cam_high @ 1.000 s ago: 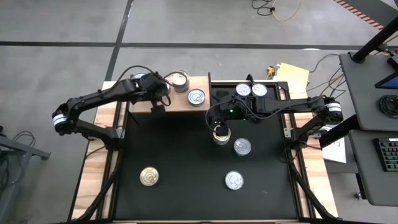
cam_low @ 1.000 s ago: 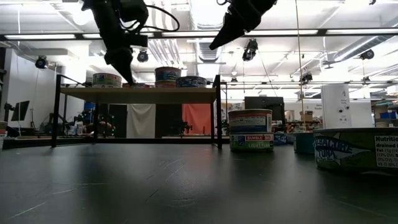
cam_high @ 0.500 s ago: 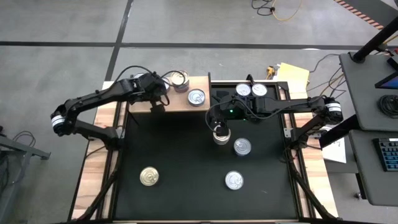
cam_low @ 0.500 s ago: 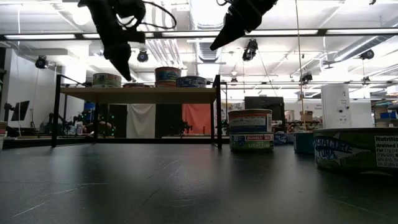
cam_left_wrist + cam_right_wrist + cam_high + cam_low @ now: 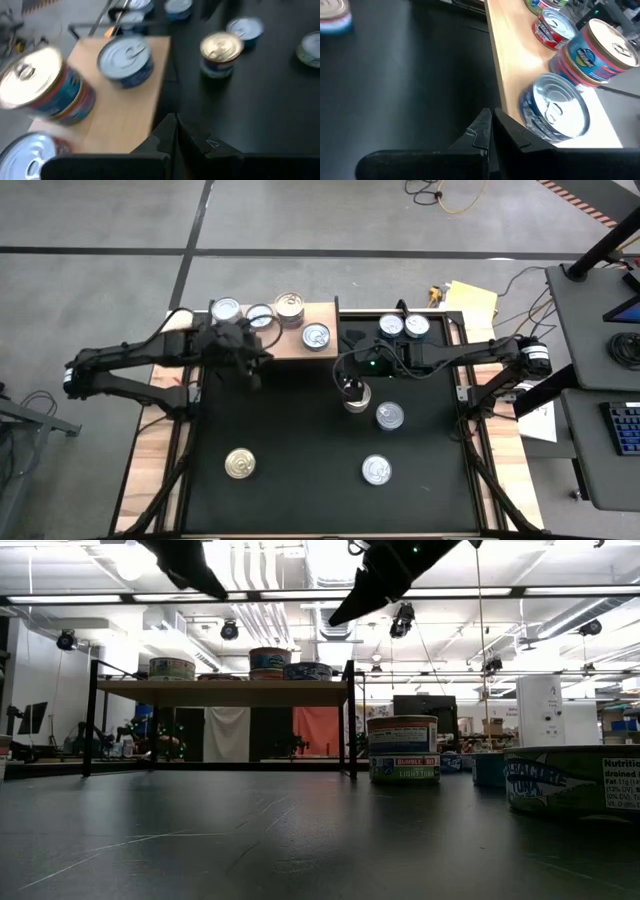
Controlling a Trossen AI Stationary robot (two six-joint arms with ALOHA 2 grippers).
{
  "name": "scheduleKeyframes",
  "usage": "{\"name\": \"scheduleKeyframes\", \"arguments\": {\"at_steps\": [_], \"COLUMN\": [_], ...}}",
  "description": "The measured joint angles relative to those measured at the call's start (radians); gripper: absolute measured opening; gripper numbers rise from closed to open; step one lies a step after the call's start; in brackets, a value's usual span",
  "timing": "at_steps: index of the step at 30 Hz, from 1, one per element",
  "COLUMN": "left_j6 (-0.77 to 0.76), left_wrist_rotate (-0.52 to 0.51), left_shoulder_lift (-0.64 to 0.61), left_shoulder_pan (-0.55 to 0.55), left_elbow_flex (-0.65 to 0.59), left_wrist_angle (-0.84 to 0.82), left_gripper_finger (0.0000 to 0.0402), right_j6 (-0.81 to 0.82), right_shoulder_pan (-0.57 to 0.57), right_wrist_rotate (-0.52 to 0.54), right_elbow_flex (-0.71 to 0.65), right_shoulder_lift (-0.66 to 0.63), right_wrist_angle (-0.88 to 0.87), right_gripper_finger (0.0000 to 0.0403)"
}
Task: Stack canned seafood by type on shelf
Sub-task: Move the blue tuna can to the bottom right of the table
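A grey workshop floor surrounds the black bench (image 5: 300, 440). On the shelf (image 5: 290, 345) at its far edge stand several tins; both closed hands, left hand (image 5: 250, 365) and right hand (image 5: 350, 388), hold nothing, probably between picks.

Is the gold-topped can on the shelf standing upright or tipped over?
Upright. The gold-topped can shows its round lid straight up on the shelf; from table height it stands level, apparently atop a second can, beside a silver-topped can.
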Motion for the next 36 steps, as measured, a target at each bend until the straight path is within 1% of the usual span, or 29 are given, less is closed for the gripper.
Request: {"name": "scheduleKeyframes", "arguments": {"at_steps": [2, 5, 7, 11, 20, 22, 25, 27, 30, 36], "left_j6": [-0.013, -0.031, -0.023, 0.005, -0.081, -0.089, -0.074, -0.035, 0.016, 0.027], "left_wrist_rotate": [-0.052, -0.143, -0.17, -0.173, -0.178, -0.159, -0.11, -0.077, -0.074, -0.096], "left_shoulder_lift": [-0.014, -0.035, -0.048, -0.05, -0.002, 0.006, -0.006, -0.022, -0.032, -0.021], "left_shoulder_pan": [-0.05, -0.119, -0.153, -0.169, -0.168, -0.165, -0.165, -0.165, -0.165, -0.165], "left_elbow_flex": [-0.008, -0.028, -0.042, -0.045, -0.045, -0.046, -0.069, -0.097, -0.117, -0.118], "left_wrist_angle": [0.005, 0.024, 0.047, 0.096, 0.107, 0.137, 0.207, 0.28, 0.316, 0.314], "left_gripper_finger": [0.0, 0.0, 0.0, 0.0, 0.0, 0.0, 0.0, 0.0, 0.0, 0.0], "right_j6": [0.005, 0.0, -0.013, -0.029, -0.036, -0.043, -0.047, -0.049, -0.055, -0.056], "right_shoulder_pan": [0.0, 0.004, 0.01, 0.009, 0.009, 0.008, 0.009, 0.009, 0.009, 0.009], "right_wrist_rotate": [-0.038, -0.125, -0.147, -0.144, -0.141, -0.141, -0.141, -0.141, -0.141, -0.141], "right_elbow_flex": [-0.015, -0.051, -0.069, -0.076, -0.077, -0.075, -0.075, -0.075, -0.077, -0.078], "right_shoulder_lift": [0.0, 0.0, 0.0, 0.0, -0.001, -0.001, -0.001, -0.002, -0.002, -0.002], "right_wrist_angle": [0.031, 0.121, 0.176, 0.2, 0.206, 0.207, 0.213, 0.213, 0.213, 0.213], "right_gripper_finger": [0.0009, 0.0009, 0.0009, 0.0009, 0.0009, 0.0009, 0.0009, 0.0009, 0.0009, 0.0009]}}
